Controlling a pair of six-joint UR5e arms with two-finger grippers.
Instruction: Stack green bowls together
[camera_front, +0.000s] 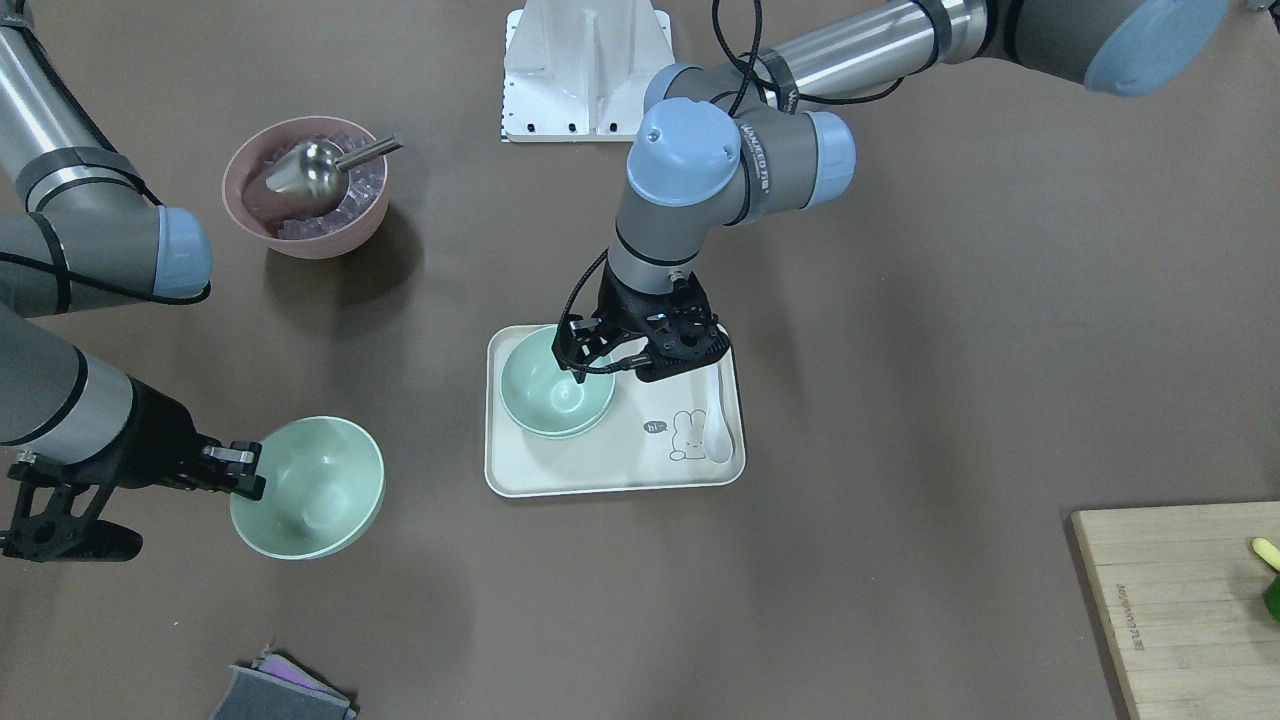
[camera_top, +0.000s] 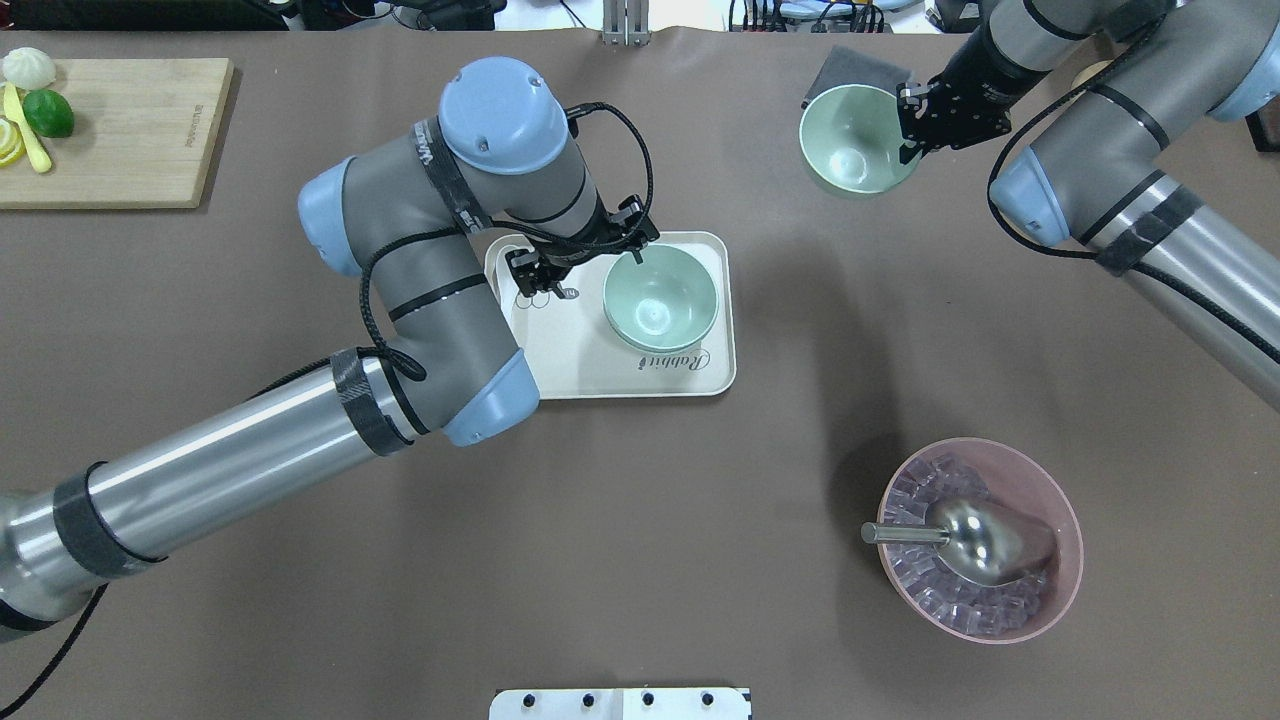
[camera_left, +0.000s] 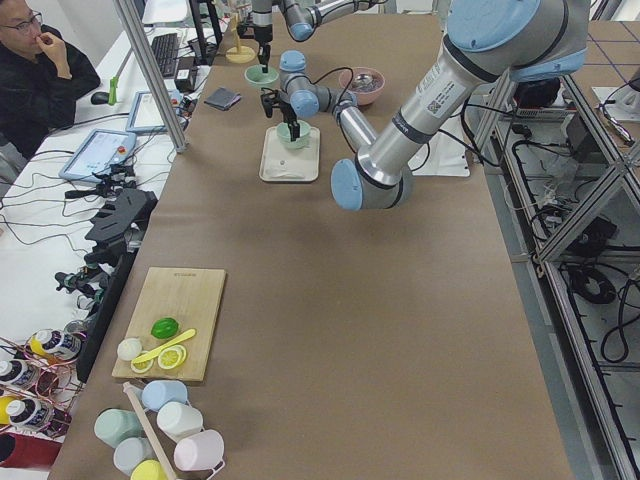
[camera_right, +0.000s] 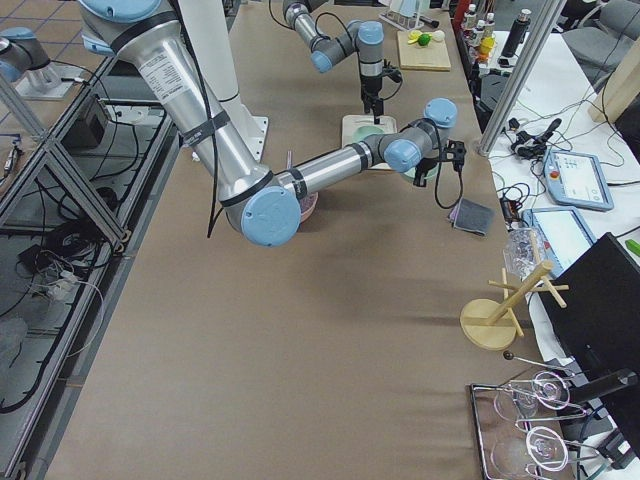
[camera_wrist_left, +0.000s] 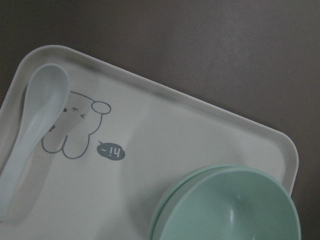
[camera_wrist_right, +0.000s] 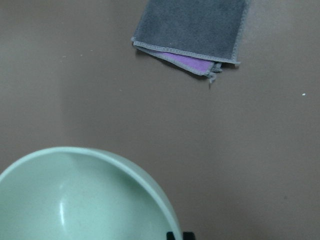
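Two green bowls (camera_front: 555, 385) sit nested on a cream tray (camera_front: 610, 465); they also show in the overhead view (camera_top: 660, 298) and the left wrist view (camera_wrist_left: 235, 205). My left gripper (camera_front: 580, 352) hovers just above the stack's rim, open and empty; it also shows in the overhead view (camera_top: 633, 250). My right gripper (camera_front: 245, 470) is shut on the rim of the third green bowl (camera_front: 310, 487) and holds it upright above the table, away from the tray. That bowl also shows in the overhead view (camera_top: 845, 140) and the right wrist view (camera_wrist_right: 75, 200).
A white spoon (camera_front: 718, 420) lies on the tray beside a rabbit drawing. A pink bowl (camera_front: 240, 165) holds ice cubes and a metal scoop. A folded grey cloth (camera_wrist_right: 192, 30) lies beyond the held bowl. A wooden cutting board (camera_front: 1170, 600) with fruit sits far off.
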